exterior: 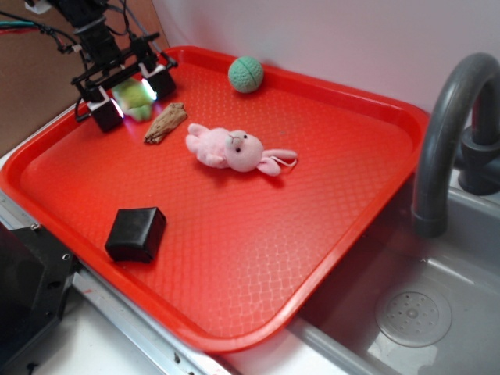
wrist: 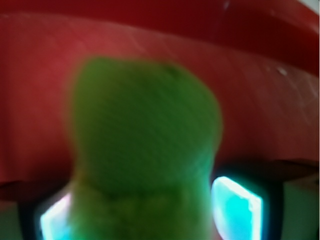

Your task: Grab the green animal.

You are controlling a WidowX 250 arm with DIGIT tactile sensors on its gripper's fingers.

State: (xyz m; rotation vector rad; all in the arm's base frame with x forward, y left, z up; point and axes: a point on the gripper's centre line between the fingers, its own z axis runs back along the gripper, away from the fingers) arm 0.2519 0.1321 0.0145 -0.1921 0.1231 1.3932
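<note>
As seen, green animal (exterior: 134,99) between tool (exterior: 131,95) fingers

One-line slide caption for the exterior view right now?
Gripper straddling the green animal at the far-left corner of the red tray.

A red tray (exterior: 328,203) carries a pink plush bunny (exterior: 234,150), a teal knitted ball (exterior: 246,74), a black box (exterior: 136,233), a brown wood piece (exterior: 166,123) and the green animal (exterior: 134,99).
</note>
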